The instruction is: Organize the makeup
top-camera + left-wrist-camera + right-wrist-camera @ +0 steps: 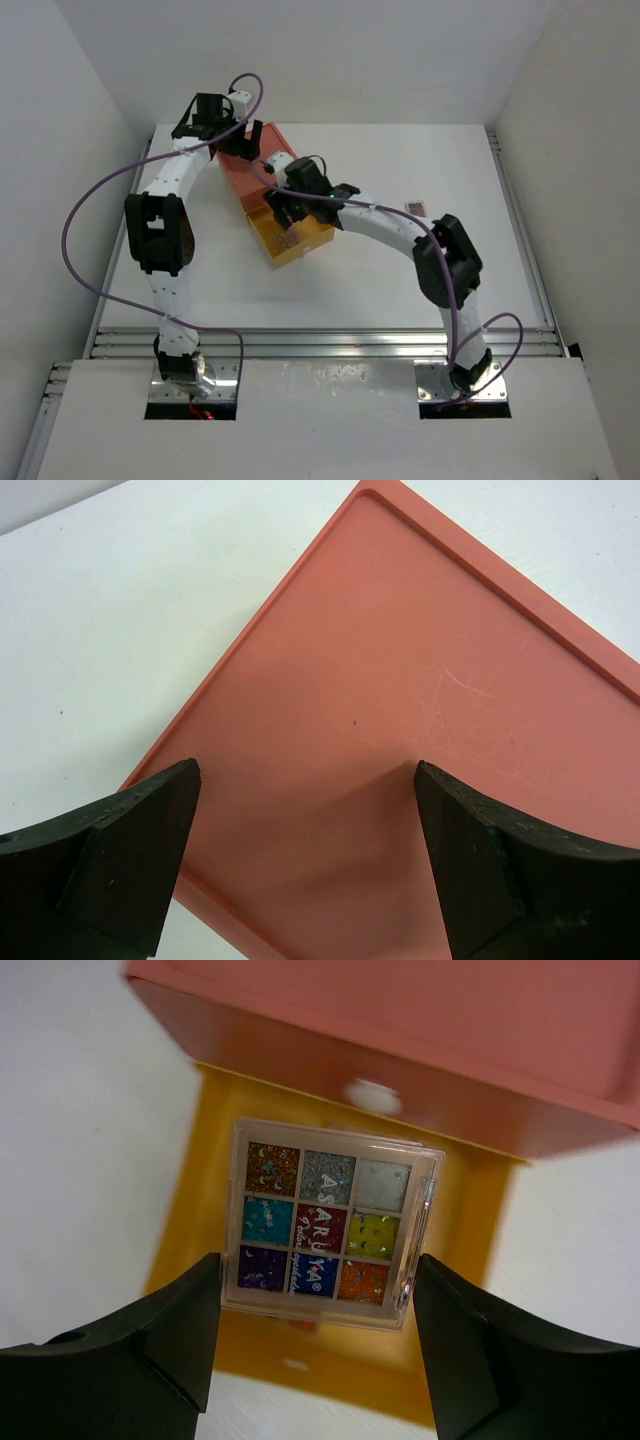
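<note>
Palette with bright squares [325, 1225] is held above the yellow drawer [462, 1220] sticking out of the red box [420, 1030]. Right gripper [317, 1285] holds it, fingers closed on its sides. Left gripper [307, 780], wide open, hangs over the box top.

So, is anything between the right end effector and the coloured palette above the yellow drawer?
Nothing visible. The right end effector is closed on the palette, which it holds above the yellow drawer. The orange box sits beyond it, not across it.
</note>
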`<state>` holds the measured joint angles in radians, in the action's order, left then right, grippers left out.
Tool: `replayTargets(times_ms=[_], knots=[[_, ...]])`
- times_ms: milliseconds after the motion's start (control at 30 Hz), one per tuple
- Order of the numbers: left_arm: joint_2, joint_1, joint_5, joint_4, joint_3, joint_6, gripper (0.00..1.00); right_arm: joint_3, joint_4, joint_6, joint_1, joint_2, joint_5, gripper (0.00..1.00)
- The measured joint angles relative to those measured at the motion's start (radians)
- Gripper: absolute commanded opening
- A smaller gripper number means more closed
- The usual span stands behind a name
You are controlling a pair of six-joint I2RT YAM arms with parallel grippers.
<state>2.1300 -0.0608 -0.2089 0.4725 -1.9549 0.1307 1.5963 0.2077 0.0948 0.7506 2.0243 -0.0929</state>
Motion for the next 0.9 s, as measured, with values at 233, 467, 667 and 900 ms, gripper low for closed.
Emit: replayTargets(times_ms=[233,467,667,900], knots=[[0.000,0.000,0.000,0.001,0.000,0.000,0.94,0.077,0.019,0.060,0.042,0.153,0.063,0.23],[0.000,0.000,0.000,0.001,0.000,0.000,0.94,0.097,0.037,0.142,0.046,0.218,0.070,0.43],[0.000,0.001,0.000,0.001,0.000,0.000,0.94,0.100,0.047,0.149,0.045,0.232,0.067,0.83],[0.000,0.001,0.001,0.008,-0.005,0.005,0.94,0.127,0.038,0.106,0.045,0.226,0.021,0.89]])
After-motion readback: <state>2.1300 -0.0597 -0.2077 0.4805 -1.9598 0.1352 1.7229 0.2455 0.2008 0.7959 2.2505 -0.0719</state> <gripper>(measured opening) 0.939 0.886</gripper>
